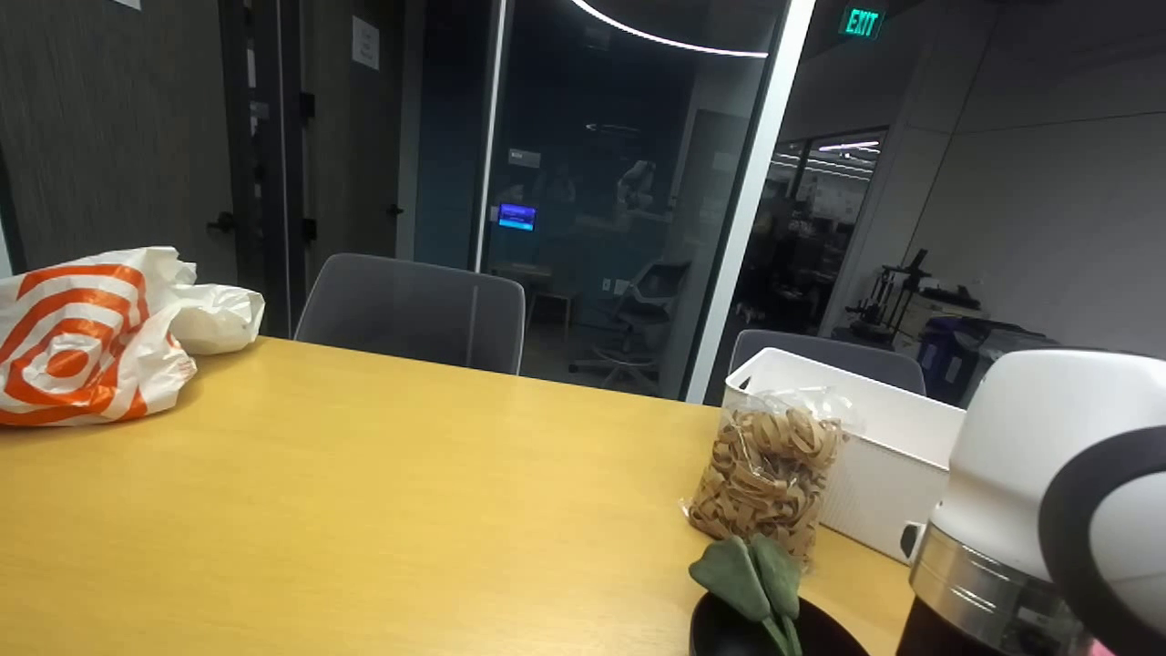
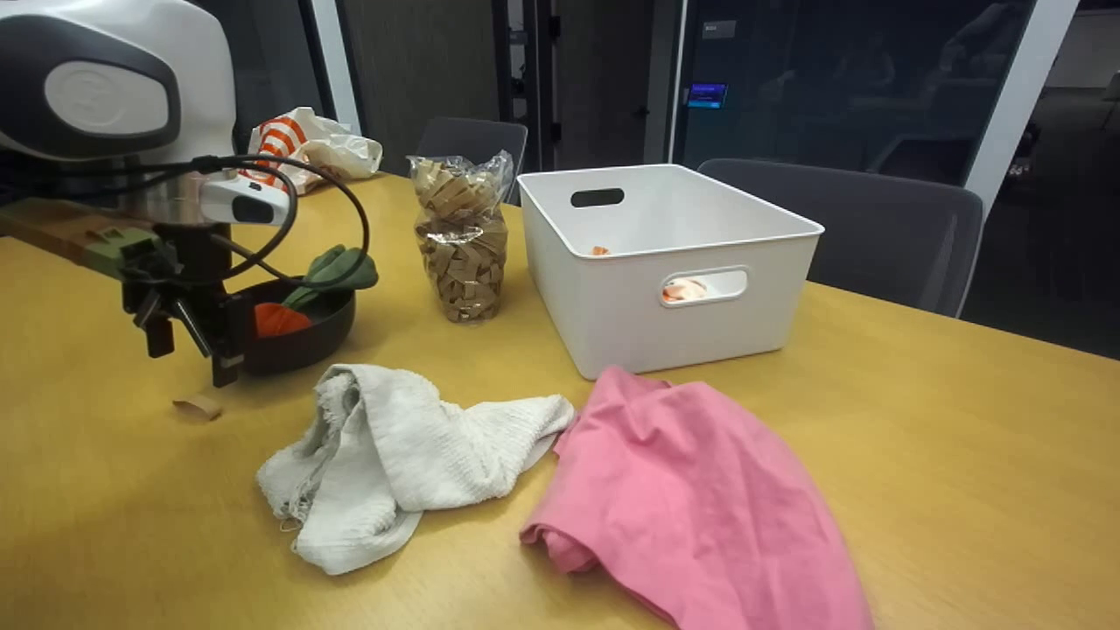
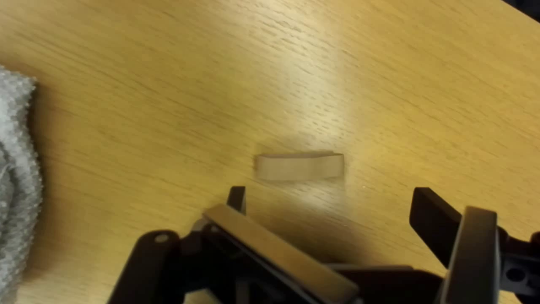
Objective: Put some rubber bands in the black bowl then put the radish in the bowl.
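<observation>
A single tan rubber band [image 2: 198,406] lies on the table; it also shows in the wrist view [image 3: 300,166]. My gripper [image 3: 331,202] is open and empty, above the table with its fingertips spread near the band; it also shows in an exterior view [image 2: 191,357]. The black bowl [image 2: 306,348] stands behind the gripper; part of its rim shows in an exterior view [image 1: 824,624]. In the bowl lies a vegetable with an orange-red body [image 2: 278,320] and green leaves [image 2: 343,268], apparently the radish. A clear bag of rubber bands [image 2: 464,262] stands upright beside the bowl.
A white bin [image 2: 674,328] with something orange and white inside stands beyond the bag. A white towel [image 2: 420,455] and a pink cloth [image 2: 691,499] lie in front. A white-and-orange plastic bag [image 1: 91,346] lies at the table's far end. Chairs stand behind the table.
</observation>
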### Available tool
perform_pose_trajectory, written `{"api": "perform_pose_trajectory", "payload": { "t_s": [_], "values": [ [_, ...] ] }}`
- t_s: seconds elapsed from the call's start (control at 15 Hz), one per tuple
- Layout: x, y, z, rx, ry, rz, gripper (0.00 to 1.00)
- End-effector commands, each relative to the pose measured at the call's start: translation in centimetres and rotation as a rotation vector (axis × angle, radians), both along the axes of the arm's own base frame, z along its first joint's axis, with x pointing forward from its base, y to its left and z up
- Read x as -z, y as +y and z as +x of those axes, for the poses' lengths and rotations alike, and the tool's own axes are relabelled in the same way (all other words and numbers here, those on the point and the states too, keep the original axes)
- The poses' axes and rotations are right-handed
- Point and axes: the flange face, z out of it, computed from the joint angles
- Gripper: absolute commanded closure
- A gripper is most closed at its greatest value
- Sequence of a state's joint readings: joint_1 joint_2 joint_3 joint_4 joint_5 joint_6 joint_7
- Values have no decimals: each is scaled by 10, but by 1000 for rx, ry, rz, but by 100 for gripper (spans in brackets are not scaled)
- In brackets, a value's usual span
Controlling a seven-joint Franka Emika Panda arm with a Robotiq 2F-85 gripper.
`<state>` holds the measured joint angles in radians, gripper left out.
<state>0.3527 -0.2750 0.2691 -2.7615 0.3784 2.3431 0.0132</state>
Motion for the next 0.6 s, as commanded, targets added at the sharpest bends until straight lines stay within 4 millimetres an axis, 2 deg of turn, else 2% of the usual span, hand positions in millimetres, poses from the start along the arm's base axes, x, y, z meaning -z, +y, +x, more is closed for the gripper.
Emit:
{"api": "perform_pose_trajectory", "payload": {
  "t_s": [0.0, 0.53],
  "values": [
    [9, 6, -3, 24, 8, -18, 0],
    [33, 4, -8, 50, 59, -83, 0]
  ]
}}
